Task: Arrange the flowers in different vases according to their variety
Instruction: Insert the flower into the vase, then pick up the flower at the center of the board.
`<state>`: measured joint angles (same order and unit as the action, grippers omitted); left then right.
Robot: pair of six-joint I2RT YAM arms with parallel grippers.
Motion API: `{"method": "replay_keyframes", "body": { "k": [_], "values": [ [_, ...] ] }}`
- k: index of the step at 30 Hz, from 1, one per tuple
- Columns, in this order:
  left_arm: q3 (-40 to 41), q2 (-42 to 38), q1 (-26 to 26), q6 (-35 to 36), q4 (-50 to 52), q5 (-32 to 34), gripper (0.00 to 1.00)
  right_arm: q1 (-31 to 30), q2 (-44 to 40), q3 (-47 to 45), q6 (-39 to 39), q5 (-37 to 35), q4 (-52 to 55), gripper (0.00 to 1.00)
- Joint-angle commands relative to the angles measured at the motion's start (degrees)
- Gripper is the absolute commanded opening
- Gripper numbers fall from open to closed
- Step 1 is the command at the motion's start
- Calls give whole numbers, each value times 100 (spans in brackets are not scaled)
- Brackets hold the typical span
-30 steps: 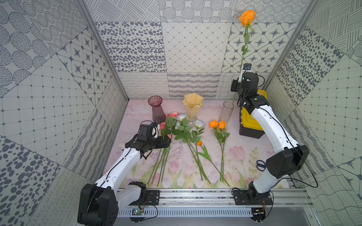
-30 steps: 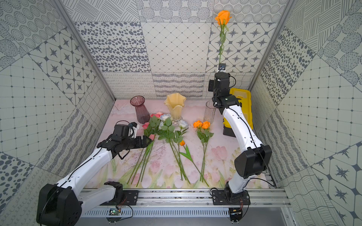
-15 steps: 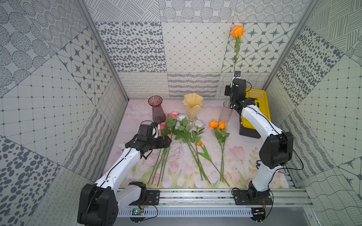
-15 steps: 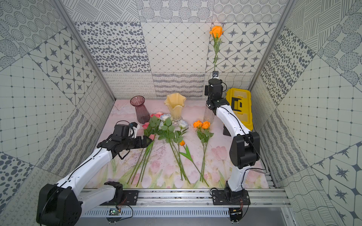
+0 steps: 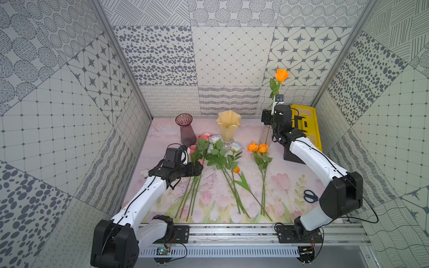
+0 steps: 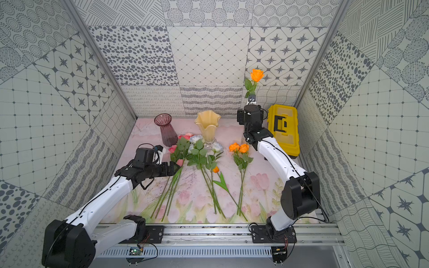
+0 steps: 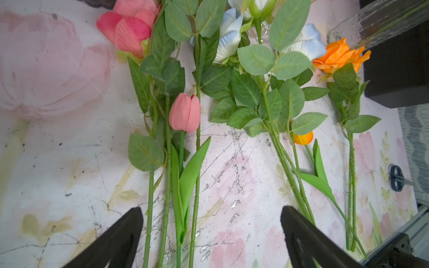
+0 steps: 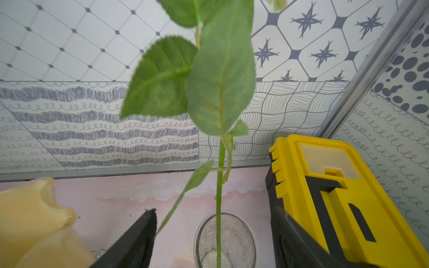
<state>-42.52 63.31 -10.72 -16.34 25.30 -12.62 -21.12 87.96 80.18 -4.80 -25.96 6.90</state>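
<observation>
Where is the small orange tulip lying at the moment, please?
In both top views the orange tulip lies flat on the mat, mid-table, between the stems of the pale-blue roses and the two orange roses.

The left arm [image 5: 148, 192] reaches forward and stays low, with the wrist nearly level. The left tool [image 7: 211, 208] points ahead, both jaws spread wide. The right arm [image 5: 311, 155] bends at the elbow and stretches far back. The right tool [image 5: 267, 117] is raised higher, its jaws parted.

Flowers [image 5: 218, 157], vases [image 5: 228, 126], toolbox [image 5: 313, 137] on mat [image 5: 213, 183]
</observation>
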Motion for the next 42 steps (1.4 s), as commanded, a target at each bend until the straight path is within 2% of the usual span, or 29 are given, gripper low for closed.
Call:
{"method": "replay_keyframes", "body": {
  "k": [1, 8, 11, 16, 25, 33, 42],
  "values": [
    [-201, -6, -183, 147, 567, 576, 96, -174, -422, -158, -384, 151, 523, 82],
    [-317, 218, -292, 122, 1118, 1043, 87, -496, -1140, -933, -1047, 472, 1063, 82],
    [-446, 433, -296, 122, 1340, 1385, 78, -556, -1343, -1223, -1272, 596, 1154, 82],
    [-528, 889, -281, 35, 1623, 1365, 62, -647, -1475, -1415, -1387, 677, 1303, 82],
    [-539, 1460, 83, -125, 1680, 917, 56, -675, -1680, -1494, -1509, 760, 1471, 82],
    [-733, 2048, 171, 44, 1666, 947, 43, -676, -1906, -1731, -1594, 705, 1502, 82],
    [-780, 2387, 167, 43, 1636, 873, 37, -680, -1978, -1853, -1635, 662, 1520, 82]
  ]
}}
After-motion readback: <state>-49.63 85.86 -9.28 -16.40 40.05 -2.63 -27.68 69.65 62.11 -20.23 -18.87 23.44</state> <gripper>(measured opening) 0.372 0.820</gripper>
